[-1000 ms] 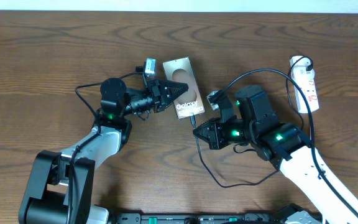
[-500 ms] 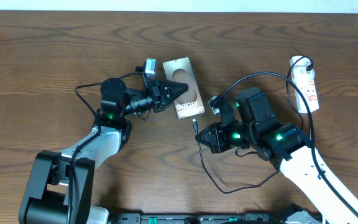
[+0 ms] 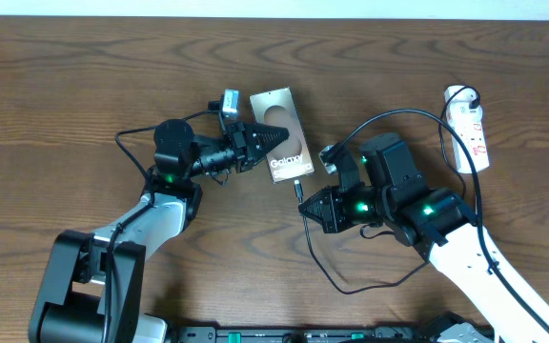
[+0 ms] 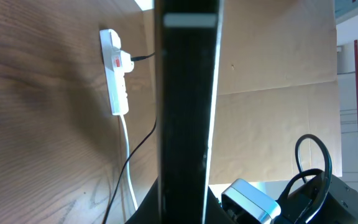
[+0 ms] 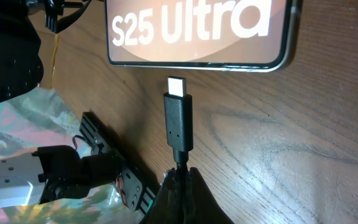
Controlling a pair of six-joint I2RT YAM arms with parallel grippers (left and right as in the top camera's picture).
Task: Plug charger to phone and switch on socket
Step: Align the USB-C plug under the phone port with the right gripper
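While the left gripper [image 3: 260, 138] is clamped on the side edge of the phone [image 3: 289, 157] above the counter [image 3: 112, 76], the right gripper [image 3: 307, 208] pinches the charger [image 5: 178, 124] just behind its connector, whose tip sits just short of the phone's bottom edge, with the socket [image 3: 470, 129] well apart at the far right

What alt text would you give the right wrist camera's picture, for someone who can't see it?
The gripper pinches the charger just behind its connector, whose tip points at the edge of the phone, not yet in. Wooden table beneath.
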